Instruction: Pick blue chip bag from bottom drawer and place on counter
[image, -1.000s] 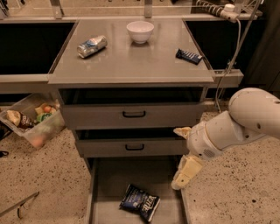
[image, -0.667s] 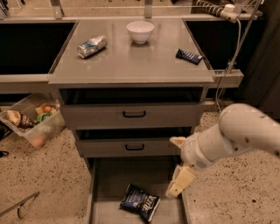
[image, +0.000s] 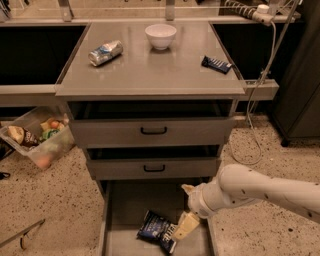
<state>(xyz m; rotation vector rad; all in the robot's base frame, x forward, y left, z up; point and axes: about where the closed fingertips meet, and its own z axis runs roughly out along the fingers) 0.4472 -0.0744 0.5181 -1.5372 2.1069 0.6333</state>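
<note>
the task is at its early part, as i judge it: nothing is picked up yet. the bottom drawer (image: 127, 210) is pulled out, so that step needs no more work. my claw (image: 183, 212) is down inside the drawer, at the right side of it, and it stands open, the two pale fingers (image: 186, 226) well apart, with nothing held between them. the lower one is at the right edge of the blue chip bag (image: 157, 231); i cannot tell if it really touches the foil or is only just beside it.

what is left is nearly everything: to close on the bag, to lift it out past the two upper drawers (both are a little open above me), and to put it down on the worktop (image: 150, 75).

the bag lies flat on the grey floor of the drawer, near the front, turned at an angle. it is dark navy, crinkled, with white letters and pale edges. i think it is light and will crumple easily. the worktop already carries a crushed can (image: 105, 52), a white bowl (image: 160, 36) and a small dark bar (image: 216, 64).
</note>
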